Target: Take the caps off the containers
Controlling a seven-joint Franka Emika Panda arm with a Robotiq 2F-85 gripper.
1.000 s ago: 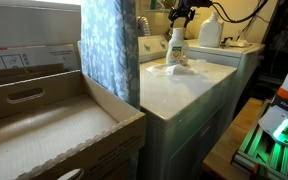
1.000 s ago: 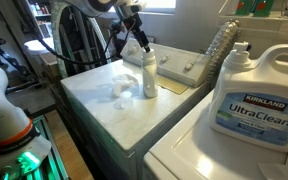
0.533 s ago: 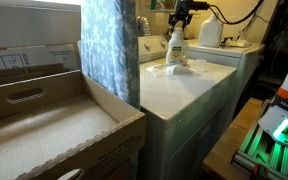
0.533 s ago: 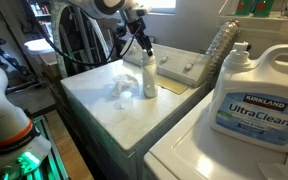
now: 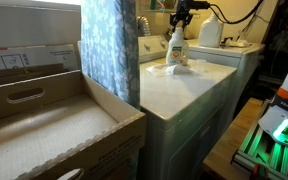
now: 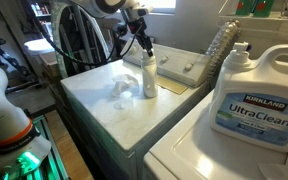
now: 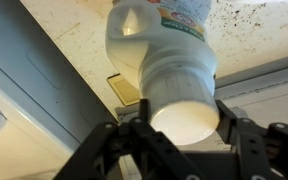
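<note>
Cap of the smaller container sits between the two fingers of your gripper. In the wrist view the fingers meet the cap on opposite sides with no gap showing, so treat the gripper as clamped on the cap. The cap is seated on the bottle neck.

In both exterior views the gripper stands straight above the smaller container. That container stands upright directly below the gripper on the washer top; its green-and-yellow label shows in the wrist view.

Near the container's base, below and to one side of the gripper, white scraps lie on the washer top.

The larger container stands well apart from the gripper on the neighbouring machine, with the second cap on its neck.
</note>
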